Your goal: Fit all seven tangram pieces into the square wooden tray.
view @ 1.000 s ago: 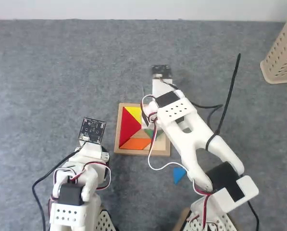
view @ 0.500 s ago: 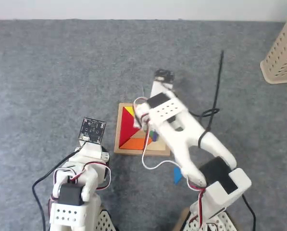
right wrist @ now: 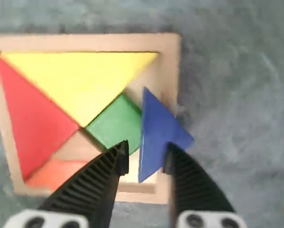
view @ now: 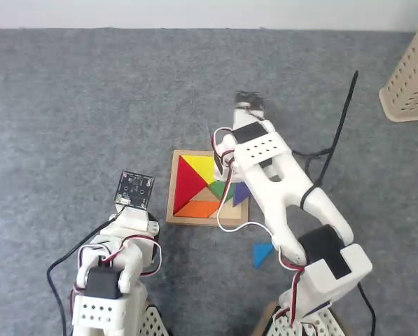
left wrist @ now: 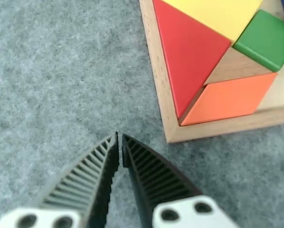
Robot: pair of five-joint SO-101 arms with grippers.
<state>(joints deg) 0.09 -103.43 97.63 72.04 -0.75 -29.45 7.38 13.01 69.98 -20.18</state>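
The square wooden tray (view: 172, 190) lies mid-table holding a yellow triangle (view: 198, 167), a red triangle (view: 186, 185), a green square (view: 217, 189) and an orange parallelogram (view: 198, 208). My right gripper (right wrist: 145, 151) hangs over the tray's (right wrist: 173, 66) right edge, open above a dark blue triangle (right wrist: 157, 129) that stands tilted beside the green square (right wrist: 114, 126). That triangle (view: 241, 191) peeks out under the right arm (view: 272, 175). My left gripper (left wrist: 119, 139) is shut and empty just off the tray's (left wrist: 213, 129) near left corner. A light blue piece (view: 262, 253) lies on the carpet near the right arm's base.
A cream slotted basket (view: 410, 77) stands at the far right edge. Black cable (view: 338, 136) loops beside the right arm. Grey carpet (view: 89, 105) covers the table, open to the left and back of the tray.
The right arm swung left over the tray half a second ago, then back right and farther out. The dark blue triangle now shows at the tray's right edge. The left arm has not moved.
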